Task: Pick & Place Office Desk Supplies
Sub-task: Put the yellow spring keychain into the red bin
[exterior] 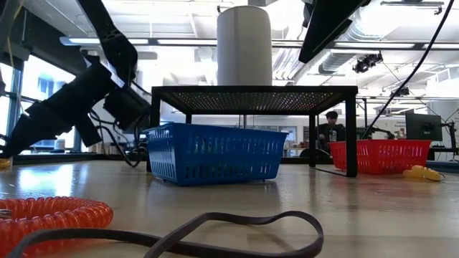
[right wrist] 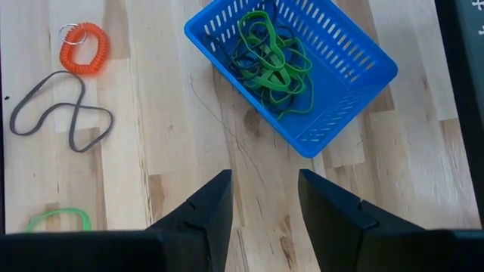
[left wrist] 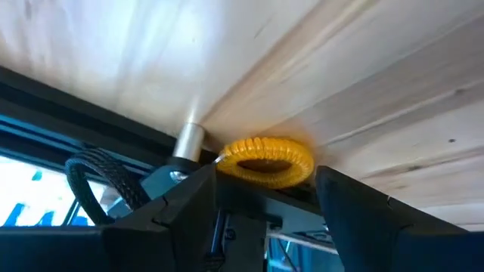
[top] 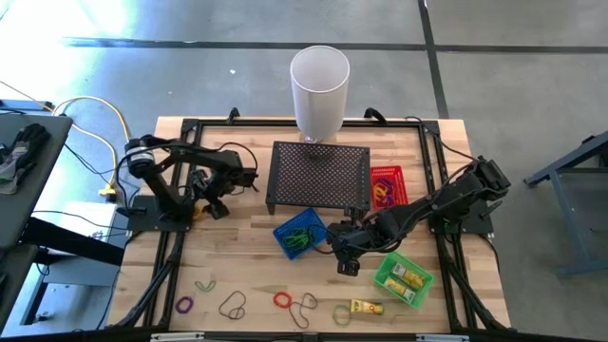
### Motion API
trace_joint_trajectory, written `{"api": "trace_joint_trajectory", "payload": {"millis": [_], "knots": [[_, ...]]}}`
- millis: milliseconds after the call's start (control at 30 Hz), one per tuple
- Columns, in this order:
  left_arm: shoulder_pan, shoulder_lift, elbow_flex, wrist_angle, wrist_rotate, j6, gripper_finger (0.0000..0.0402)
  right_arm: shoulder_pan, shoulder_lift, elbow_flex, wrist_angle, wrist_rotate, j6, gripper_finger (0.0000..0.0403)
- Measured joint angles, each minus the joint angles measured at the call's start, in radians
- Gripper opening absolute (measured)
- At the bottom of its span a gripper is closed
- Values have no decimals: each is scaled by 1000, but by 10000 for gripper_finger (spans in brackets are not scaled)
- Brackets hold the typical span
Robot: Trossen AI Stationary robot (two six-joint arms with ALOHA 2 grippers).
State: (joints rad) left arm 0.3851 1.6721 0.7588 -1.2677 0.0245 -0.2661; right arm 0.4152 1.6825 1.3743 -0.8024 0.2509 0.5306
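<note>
**Both Grippers Empty Near the Blue Basket**

While my left gripper (top: 211,204) sits well left of the blue basket (top: 299,235), its fingers stand apart around nothing, a yellow coil (left wrist: 266,160) lying just ahead of them. My right gripper (right wrist: 263,198) hovers just right of that basket, fingers apart, empty. Green bands (right wrist: 274,57) lie inside the basket; an orange coil (right wrist: 83,47) and dark band (right wrist: 60,109) rest nearby on the table (top: 256,275).

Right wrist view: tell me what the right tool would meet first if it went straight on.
Probably bare table just ahead of the open right tool; beyond lies the blue basket, though depth is unclear.
</note>
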Motion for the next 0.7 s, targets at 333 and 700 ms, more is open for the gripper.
{"api": "trace_joint_trajectory", "payload": {"millis": [333, 700], "knots": [[-8, 125, 3, -18, 5, 8, 214, 1, 0, 0, -2, 0, 26, 139], [-64, 112, 3, -12, -1, 15, 214, 3, 0, 0, -1, 0, 26, 139]]}}
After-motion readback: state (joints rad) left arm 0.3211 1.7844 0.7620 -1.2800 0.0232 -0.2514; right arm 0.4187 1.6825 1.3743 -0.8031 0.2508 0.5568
